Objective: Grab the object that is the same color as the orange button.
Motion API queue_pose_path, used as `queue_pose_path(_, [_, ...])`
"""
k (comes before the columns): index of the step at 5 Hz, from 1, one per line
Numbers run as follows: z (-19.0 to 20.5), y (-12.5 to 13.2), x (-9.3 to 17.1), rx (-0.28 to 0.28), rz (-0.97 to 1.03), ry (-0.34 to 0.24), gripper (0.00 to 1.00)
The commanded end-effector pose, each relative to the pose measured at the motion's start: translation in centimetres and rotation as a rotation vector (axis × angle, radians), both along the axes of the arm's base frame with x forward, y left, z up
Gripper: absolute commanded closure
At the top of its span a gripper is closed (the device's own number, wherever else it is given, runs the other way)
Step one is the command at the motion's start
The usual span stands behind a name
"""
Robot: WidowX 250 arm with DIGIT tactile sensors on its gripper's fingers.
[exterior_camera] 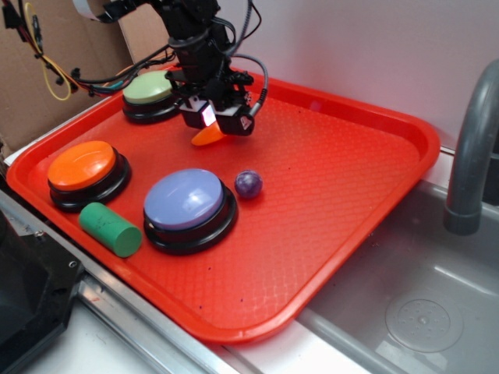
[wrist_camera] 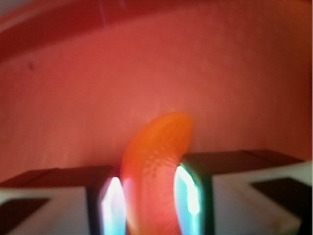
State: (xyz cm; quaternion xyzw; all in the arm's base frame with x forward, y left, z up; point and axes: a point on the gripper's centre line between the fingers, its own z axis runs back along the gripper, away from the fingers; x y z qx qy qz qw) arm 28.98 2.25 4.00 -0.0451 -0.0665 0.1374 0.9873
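Note:
The small orange crescent [exterior_camera: 207, 137] sits between the fingers of my gripper [exterior_camera: 215, 123] near the back of the red tray [exterior_camera: 335, 195]. In the wrist view the crescent [wrist_camera: 156, 161] fills the gap between the two pads, which press on both its sides; my gripper [wrist_camera: 150, 200] is shut on it. Whether it rests on the tray or is just off it I cannot tell. The orange button [exterior_camera: 82, 166], a large dome on a black base, stands at the tray's left side, well left of the gripper.
A pale green button [exterior_camera: 148, 89] stands at the back left beside the gripper. A lilac-blue button [exterior_camera: 185, 201], a purple ball [exterior_camera: 248, 184] and a green cylinder [exterior_camera: 110, 228] lie toward the front. A sink [exterior_camera: 421, 312] and grey faucet [exterior_camera: 472, 156] are on the right.

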Motion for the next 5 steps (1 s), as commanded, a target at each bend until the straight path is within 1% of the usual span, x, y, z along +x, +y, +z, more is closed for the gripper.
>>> queue_pose_path(1, [9.9,-2.5,0.8,-0.063,-0.109,-0.060,1.00])
queue_pose_path(2, [14.5,-4.6,-0.2,-0.132,-0.135,-0.088,1.00])
queue_pose_path(3, [17.1,-5.8,-0.9,-0.171,-0.153,-0.081,1.00])
queue_pose_path(4, [16.7,-6.0,-1.0,-0.155,-0.101,-0.096,1.00])
queue_pose_path(5, [15.6,-5.3,-0.6,-0.082,-0.049,-0.079,1.00])
